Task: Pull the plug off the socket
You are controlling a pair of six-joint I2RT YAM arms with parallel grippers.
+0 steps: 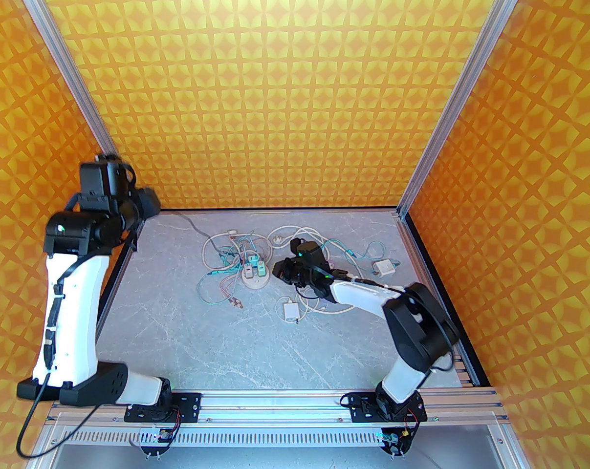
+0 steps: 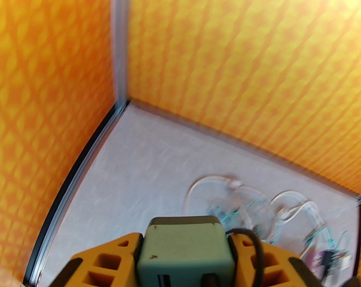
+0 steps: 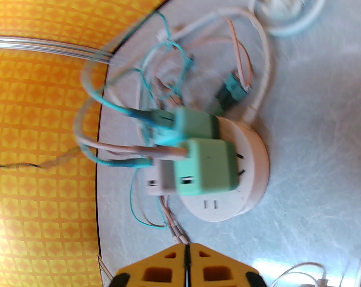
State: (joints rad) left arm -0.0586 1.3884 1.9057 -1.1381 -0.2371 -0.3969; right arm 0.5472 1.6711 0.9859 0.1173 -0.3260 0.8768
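**Item 1, left arm** (image 1: 75, 281). Folded high along the left edge of the top view. The forearm stands upright and the wrist is bent toward the upper-left corner post.

**Item 2, left gripper** (image 2: 184, 239). Bottom centre of the left wrist view, raised above the grey table (image 2: 138, 166). My yellow fingers (image 2: 108, 262) are part-way closed, clamping the held green plug (image 2: 184, 254) on both flanks.

**Item 3, held green plug.** A near-cubic block with no clear long axis. Its slotted face is turned to the lens at the frame's lower edge. Its darker far end points into the frame, toward the table's corner. The prongs are hidden.

**Item 4, right arm** (image 1: 363, 293). Stretched low from the lower right toward the centre of the top view.

**Item 5, right gripper** (image 3: 186, 250). Bottom centre of the right wrist view. My fingers are pressed together along a thin dark seam, and nothing is visibly caught between them. Pink cable ends (image 3: 179, 235) lie just above the tips; I cannot tell whether they touch.

**Item 6, socket** (image 3: 252, 166). A round white disc lying flat, right of centre in the right wrist view and mid-table in the top view.

**Item 7, upper green plug** (image 3: 195, 124) **and lower green plug** (image 3: 207, 169). Both are seated in the socket. Their axes run left-right in frame and their cables leave to the left.
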